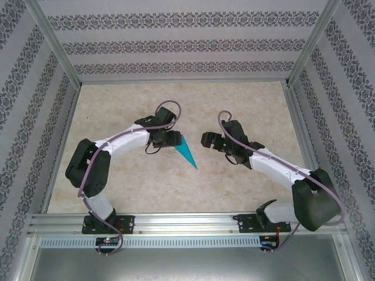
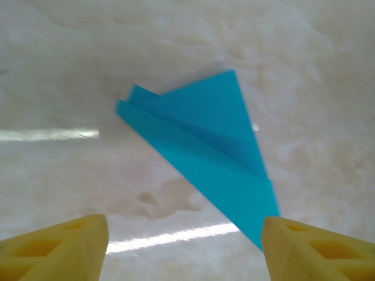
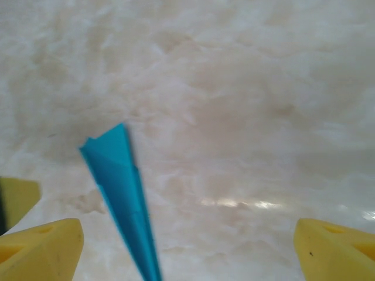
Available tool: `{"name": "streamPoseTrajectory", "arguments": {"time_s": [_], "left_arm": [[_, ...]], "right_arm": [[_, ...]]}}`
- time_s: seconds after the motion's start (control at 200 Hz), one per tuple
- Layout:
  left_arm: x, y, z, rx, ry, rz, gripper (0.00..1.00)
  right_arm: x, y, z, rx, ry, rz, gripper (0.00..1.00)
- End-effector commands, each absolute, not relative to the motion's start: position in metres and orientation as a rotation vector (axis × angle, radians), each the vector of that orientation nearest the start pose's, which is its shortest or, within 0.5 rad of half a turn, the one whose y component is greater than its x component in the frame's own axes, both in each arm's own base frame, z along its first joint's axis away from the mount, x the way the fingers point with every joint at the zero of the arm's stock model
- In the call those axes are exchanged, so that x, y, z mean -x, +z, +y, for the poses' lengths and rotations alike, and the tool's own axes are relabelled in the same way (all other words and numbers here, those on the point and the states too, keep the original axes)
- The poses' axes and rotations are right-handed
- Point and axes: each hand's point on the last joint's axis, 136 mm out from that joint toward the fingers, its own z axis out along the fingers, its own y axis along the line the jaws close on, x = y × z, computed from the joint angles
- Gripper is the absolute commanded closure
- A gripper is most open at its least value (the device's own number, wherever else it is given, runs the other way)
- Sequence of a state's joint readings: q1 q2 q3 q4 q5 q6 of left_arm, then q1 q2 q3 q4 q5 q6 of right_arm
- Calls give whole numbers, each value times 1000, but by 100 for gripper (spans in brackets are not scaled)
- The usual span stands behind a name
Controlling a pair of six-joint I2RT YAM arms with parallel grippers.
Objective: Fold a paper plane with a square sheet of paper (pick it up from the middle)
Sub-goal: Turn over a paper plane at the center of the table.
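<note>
The square sheet of paper is folded into a narrow cyan-blue paper plane (image 1: 187, 151), which sits on the table between my two grippers with its point toward the near edge. My left gripper (image 1: 174, 139) is just left of it and open. In the left wrist view the paper plane (image 2: 205, 146) spreads ahead of the left gripper (image 2: 184, 246), its tip close to the right yellow fingertip (image 2: 304, 246). My right gripper (image 1: 206, 140) is open to the plane's right. In the right wrist view the paper plane (image 3: 120, 187) stands left of the right gripper (image 3: 187, 252), nothing between the fingers.
The marble-patterned tabletop (image 1: 246, 181) is ringed by patterned walls and a metal frame (image 1: 176, 219) along the near edge. Both arm bases are bolted to that near rail.
</note>
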State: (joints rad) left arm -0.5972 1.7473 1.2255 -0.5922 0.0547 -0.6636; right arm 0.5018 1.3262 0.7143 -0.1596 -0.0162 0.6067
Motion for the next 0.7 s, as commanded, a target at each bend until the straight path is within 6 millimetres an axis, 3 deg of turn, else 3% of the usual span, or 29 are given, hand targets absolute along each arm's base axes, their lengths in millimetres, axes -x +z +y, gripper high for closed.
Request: {"name": "streamPoseTrajectory", "arguments": {"time_s": [0.0,0.155,0.32,0.555,0.694], "left_arm": [[-337,80,-259,119,-407,2795,28],[-339,65,-273,80,-302,2855,28],[-335,51,-273,84,-241,2908,37],[-323,61,-265,128,-246,2898,53],[-313,56,-264,147,-260,2911,62]], "right_arm": [[-317,95,151,-202,402,2425,6],[-311,87,145,-230,381,2446,5],[-306,84,142,-242,382,2451,5],[-306,84,141,-248,377,2456,6],[-308,84,144,-257,393,2457,6]]}}
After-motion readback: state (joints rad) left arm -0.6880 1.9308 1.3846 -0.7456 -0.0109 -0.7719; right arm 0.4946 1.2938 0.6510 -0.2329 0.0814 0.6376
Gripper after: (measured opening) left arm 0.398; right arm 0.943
